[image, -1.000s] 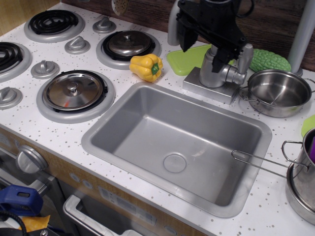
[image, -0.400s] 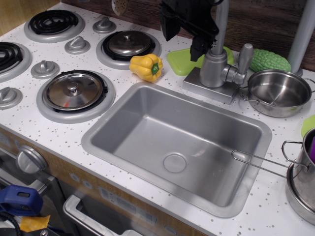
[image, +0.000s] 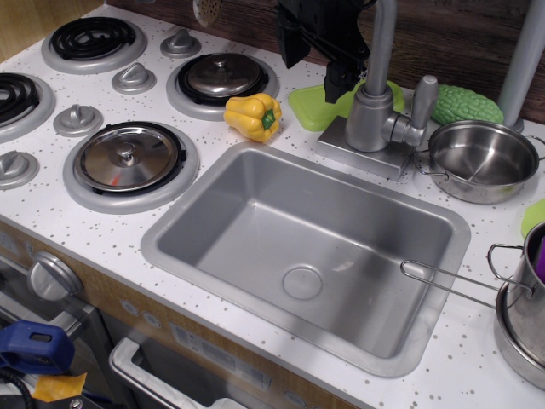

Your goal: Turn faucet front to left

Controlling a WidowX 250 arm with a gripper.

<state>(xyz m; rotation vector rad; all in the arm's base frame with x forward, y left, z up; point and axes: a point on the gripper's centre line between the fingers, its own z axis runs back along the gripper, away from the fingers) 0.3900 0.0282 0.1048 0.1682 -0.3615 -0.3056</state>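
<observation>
The faucet (image: 375,119) stands on its rectangular plate at the back rim of the sink (image: 213,213), its thick round base upright and its tube rising out of the top of the view, so where the spout points cannot be told. Its stubby lever sticks up on the right side of the base. The black gripper (image: 328,38) hangs at the top edge, just left of the tube; whether it is released or clenched cannot be told. A yellow pepper (image: 253,115) lies left of the faucet, a green board (image: 315,106) behind it, and a steel pan (image: 483,159) sits just right of the plate
</observation>
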